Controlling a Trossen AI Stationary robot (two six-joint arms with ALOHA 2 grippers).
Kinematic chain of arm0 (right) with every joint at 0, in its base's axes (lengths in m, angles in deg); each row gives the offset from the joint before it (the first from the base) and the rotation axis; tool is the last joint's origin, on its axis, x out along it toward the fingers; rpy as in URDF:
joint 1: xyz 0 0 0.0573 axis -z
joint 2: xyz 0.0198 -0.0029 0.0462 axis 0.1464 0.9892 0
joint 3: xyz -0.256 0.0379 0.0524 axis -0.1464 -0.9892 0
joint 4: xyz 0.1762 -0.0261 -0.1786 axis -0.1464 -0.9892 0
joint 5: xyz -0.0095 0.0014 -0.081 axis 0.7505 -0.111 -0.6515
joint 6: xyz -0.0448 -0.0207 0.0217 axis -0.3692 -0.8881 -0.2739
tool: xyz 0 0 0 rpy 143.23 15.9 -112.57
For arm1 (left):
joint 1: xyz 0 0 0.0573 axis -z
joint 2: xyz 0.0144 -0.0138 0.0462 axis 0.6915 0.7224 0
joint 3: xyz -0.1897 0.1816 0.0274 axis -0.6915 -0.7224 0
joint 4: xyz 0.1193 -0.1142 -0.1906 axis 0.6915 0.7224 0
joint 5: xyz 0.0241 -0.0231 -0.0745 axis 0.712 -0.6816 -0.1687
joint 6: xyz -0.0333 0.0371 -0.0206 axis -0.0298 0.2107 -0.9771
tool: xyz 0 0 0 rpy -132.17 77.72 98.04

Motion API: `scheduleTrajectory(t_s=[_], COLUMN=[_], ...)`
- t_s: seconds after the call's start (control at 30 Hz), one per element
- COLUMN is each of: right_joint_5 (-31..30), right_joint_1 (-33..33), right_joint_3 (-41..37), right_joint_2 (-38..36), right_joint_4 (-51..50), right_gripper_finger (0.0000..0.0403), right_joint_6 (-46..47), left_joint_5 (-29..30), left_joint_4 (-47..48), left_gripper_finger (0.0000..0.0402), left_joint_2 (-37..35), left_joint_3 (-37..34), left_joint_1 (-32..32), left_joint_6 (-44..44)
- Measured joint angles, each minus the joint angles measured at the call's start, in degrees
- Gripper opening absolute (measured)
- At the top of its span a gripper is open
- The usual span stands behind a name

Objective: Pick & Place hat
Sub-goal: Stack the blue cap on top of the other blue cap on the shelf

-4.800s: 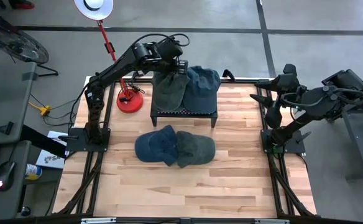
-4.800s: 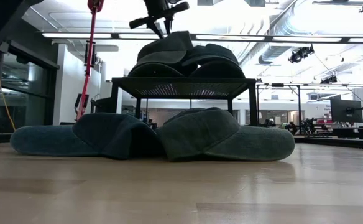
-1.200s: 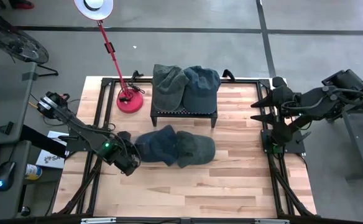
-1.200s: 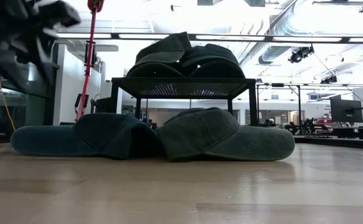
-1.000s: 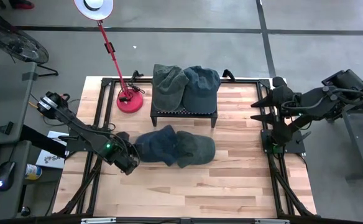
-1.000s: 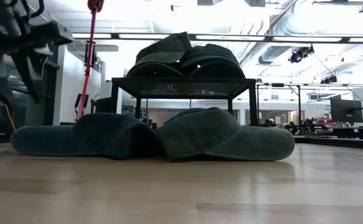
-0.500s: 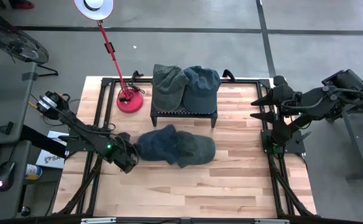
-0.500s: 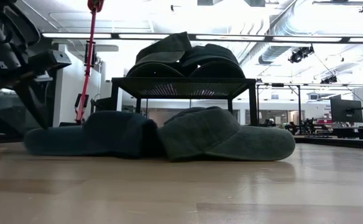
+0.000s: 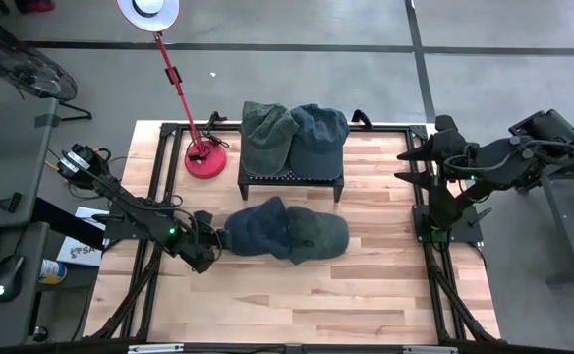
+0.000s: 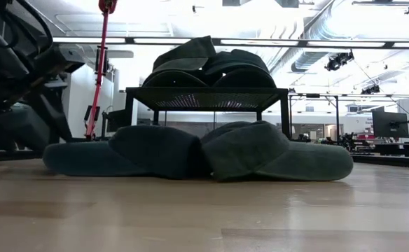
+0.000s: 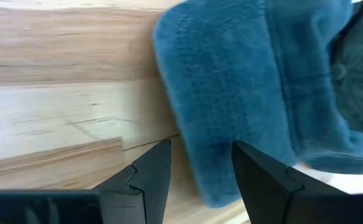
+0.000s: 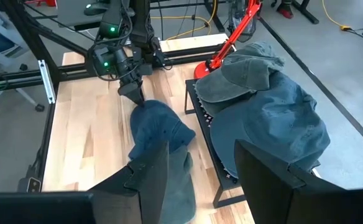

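My left gripper (image 9: 212, 248), fingers apart, straddles the blue hat's (image 9: 256, 227) brim (green hat (image 9: 316, 235) beside it).

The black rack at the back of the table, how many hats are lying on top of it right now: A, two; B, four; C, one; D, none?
A: the high view shows a green hat and a blue hat side by side on the black rack; the other two hats lie on the table in front of it.

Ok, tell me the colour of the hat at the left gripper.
Blue hat, clearest in the left wrist view.
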Motion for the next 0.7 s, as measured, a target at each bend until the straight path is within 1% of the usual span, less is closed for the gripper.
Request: scheduleTrajectory(t_s=[0.1,0.4,0.47,0.53,0.7], right_joint_5=[-0.1,-2.41,-2.4,-2.34,-2.18], right_joint_1=[0.0,0.0,0.0,0.0,0.0], right_joint_3=[0.0,0.0,0.0,0.0,0.0], right_joint_2=[0.0,0.0,0.0,0.0,0.0], right_joint_4=[0.0,0.0,0.0,0.0,0.0], right_gripper_finger=[0.0177,0.0177,0.0177,0.0177,0.0177], right_joint_6=[-0.07,-0.19,-0.2,-0.17,0.15], left_joint_5=[1.23,1.67,1.71,1.72,1.7], left_joint_4=[-2.04,-5.85,-6.23,-7.16,-8.84], left_gripper_finger=[0.0168,0.0163,0.0151,0.013,0.0058], left_joint_2=[0.02,0.02,0.02,0.02,0.02], left_joint_3=[0.0,0.0,0.0,0.0,0.0], left_joint_1=[0.0,0.0,0.0,0.0,0.0], left_joint_6=[1.05,2.66,2.64,2.61,2.66])
